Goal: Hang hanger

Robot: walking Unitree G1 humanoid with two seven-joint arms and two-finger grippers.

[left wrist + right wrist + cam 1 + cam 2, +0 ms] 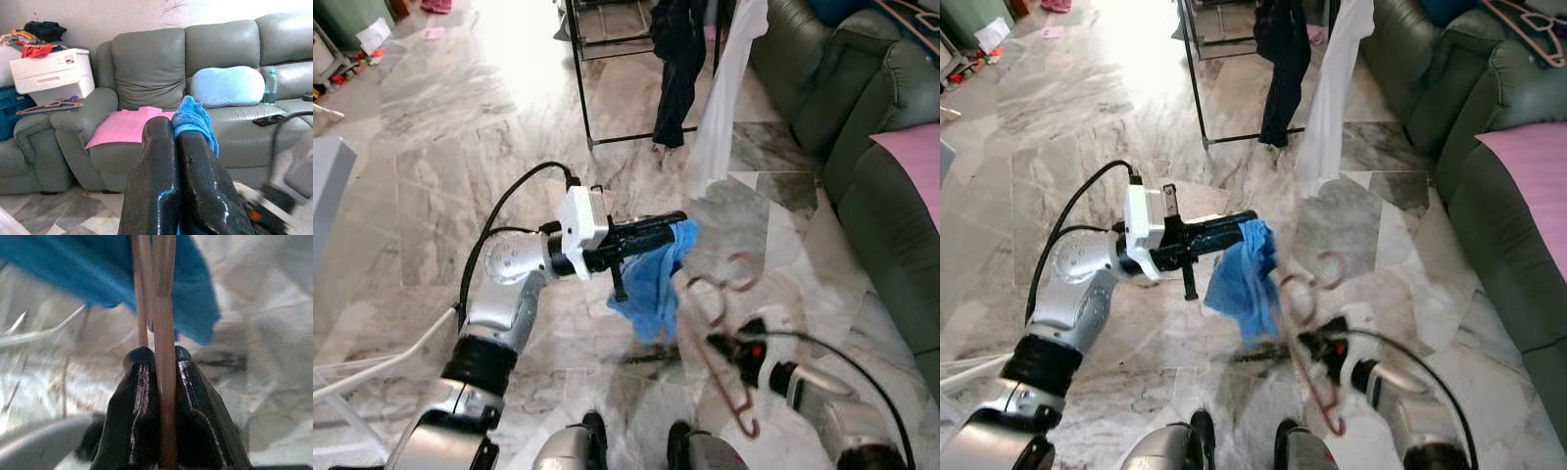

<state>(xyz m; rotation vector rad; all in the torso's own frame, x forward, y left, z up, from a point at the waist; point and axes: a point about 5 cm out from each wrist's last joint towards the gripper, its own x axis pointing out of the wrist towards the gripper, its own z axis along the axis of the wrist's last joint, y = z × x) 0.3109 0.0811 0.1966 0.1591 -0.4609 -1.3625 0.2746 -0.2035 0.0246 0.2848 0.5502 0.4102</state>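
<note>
Hanger is sitting clamped in the right hand, just beside the blue cloth that the left hand is pinching shut. It is looking light, thin and stiff, so holding its lower bar seems safest.

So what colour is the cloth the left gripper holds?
Blue; the cloth in the left gripper shows best in the right eye view.

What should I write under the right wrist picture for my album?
Right gripper pinching a pink hanger beside a blue cloth.
</note>
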